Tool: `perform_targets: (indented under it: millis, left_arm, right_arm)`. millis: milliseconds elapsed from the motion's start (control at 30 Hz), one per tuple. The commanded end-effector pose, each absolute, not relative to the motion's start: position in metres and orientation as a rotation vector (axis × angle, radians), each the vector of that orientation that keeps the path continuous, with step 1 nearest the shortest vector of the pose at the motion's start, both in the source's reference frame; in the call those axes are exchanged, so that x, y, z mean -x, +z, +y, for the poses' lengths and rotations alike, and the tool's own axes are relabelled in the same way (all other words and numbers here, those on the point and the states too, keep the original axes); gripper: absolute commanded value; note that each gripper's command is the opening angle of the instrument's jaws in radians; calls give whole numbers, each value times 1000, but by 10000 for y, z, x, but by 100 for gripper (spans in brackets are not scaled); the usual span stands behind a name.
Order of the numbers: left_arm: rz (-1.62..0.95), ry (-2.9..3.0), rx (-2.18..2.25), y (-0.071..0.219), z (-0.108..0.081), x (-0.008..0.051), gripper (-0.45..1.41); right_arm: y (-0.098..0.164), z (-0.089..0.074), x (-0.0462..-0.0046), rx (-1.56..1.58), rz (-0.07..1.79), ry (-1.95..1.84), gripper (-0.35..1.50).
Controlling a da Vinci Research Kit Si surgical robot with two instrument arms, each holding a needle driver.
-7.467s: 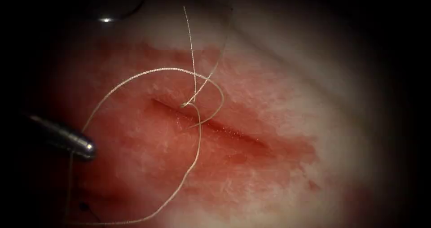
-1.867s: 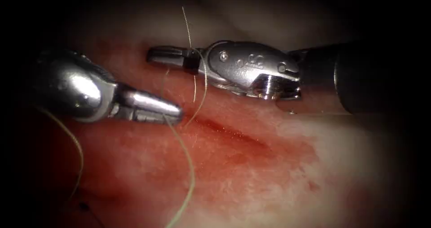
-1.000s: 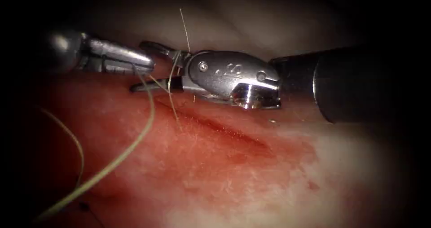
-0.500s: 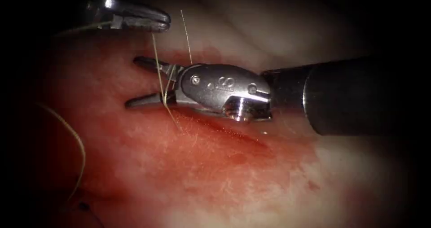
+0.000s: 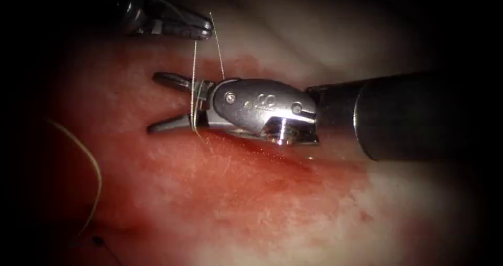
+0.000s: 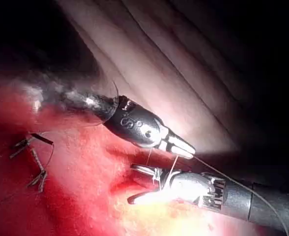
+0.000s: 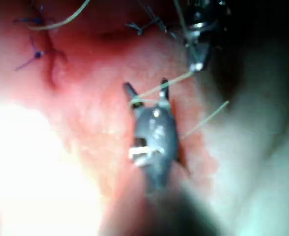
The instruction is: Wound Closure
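Note:
The cut [image 5: 262,153] runs slantwise across the red tissue [image 5: 236,208]. My right tool [image 5: 154,103] reaches in from the right over the cut's left end, its jaws spread open with nothing clamped. Pale thread [image 5: 193,82] crosses them near their base and looks wound around them. Above, my left tool [image 5: 201,31] is shut on that thread and holds it taut, straight up from the right jaws. A short free thread end [image 5: 217,43] rises beside it. The left wrist view has the left tool [image 6: 186,149] just over the open right tool [image 6: 132,184]. The right wrist view shows the thread [image 7: 159,89] across the open jaws [image 7: 145,86].
A slack length of thread [image 5: 94,177] curves over the tissue left of the cut. Older dark stitches [image 6: 34,147] sit farther off on the tissue, also as purple knots [image 7: 36,54]. Pale bare tissue [image 5: 314,30] lies behind the tools.
The left tool carried the thread from left of the cut up and across the right tool's jaws. The right jaws went from shut to open. The thread now stands nearly vertical.

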State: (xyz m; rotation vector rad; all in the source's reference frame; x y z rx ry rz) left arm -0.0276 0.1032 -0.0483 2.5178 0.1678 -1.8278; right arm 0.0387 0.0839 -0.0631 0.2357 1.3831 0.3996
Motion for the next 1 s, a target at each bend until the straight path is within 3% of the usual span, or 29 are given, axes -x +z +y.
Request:
perform_targets:
  millis: [33, 1000]
  left_arm:
    - [167, -1823, -2526, -474, 1034, 282, -35]
    - [152, -1934, -2510, -372, 984, 255, -35]
  right_arm:
    - [-628, 839, -392, -235, 1388, 399, 83]
    - [-630, 845, -360, -266, 1594, 562, 66]
